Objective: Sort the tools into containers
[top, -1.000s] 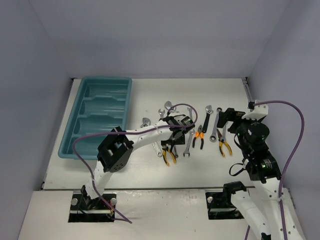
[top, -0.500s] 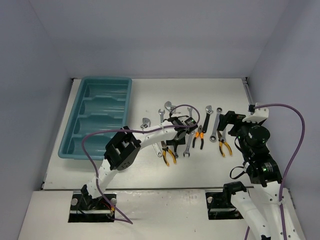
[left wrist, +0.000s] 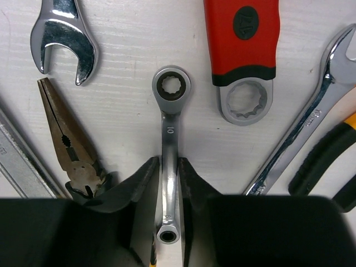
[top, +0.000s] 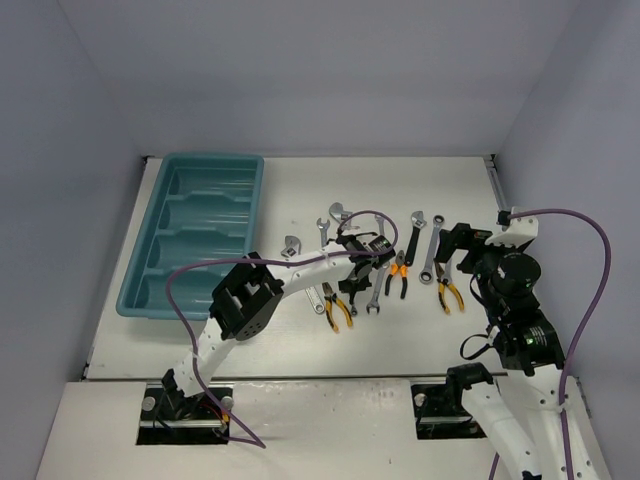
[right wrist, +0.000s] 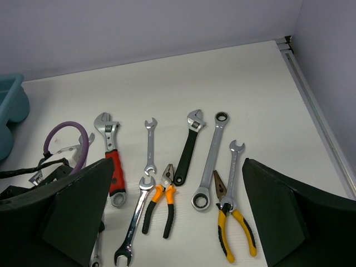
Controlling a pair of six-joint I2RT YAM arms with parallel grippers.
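In the left wrist view a small silver ratchet wrench [left wrist: 168, 119] lies flat on the white table, and my left gripper [left wrist: 168, 186] is shut on its shaft, one black finger [left wrist: 143, 189] on each side. From above, the left gripper [top: 352, 285] is down among the spread-out tools. The containers are the long compartments of a teal-blue tray [top: 213, 158] at the far left, with nothing visible inside. My right gripper [right wrist: 178, 208] hangs wide open above the tools, holding nothing; from above, the right gripper [top: 455, 245] is at the right of the pile.
Around the held wrench lie a red-handled adjustable wrench [left wrist: 242, 39], an open-end wrench head [left wrist: 64, 39], dark pliers [left wrist: 64, 136] and a long combination wrench [left wrist: 311, 122]. Further right are orange pliers [right wrist: 158, 203], a black-handled adjustable wrench [right wrist: 188, 147] and yellow pliers [right wrist: 231, 222].
The left gripper's fingers have closed from open onto the small ratchet wrench. The left arm has reached slightly further right. The right arm has shifted a little.
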